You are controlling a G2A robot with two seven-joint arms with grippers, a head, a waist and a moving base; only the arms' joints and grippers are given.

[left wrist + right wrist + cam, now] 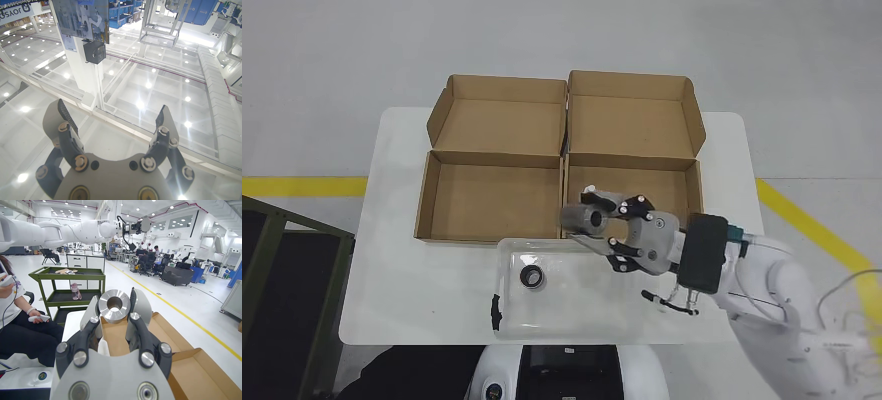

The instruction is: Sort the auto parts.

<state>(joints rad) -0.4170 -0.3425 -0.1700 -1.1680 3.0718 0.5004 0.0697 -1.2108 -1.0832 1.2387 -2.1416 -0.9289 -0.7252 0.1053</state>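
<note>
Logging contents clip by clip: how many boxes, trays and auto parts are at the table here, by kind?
Cardboard boxes: 2
Clear tray: 1
Auto parts: 2 (metal sleeve in the right gripper, ring in the tray)
Total: 5

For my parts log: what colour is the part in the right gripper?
Shiny silver metal. The part shows best in the right wrist view.
</note>
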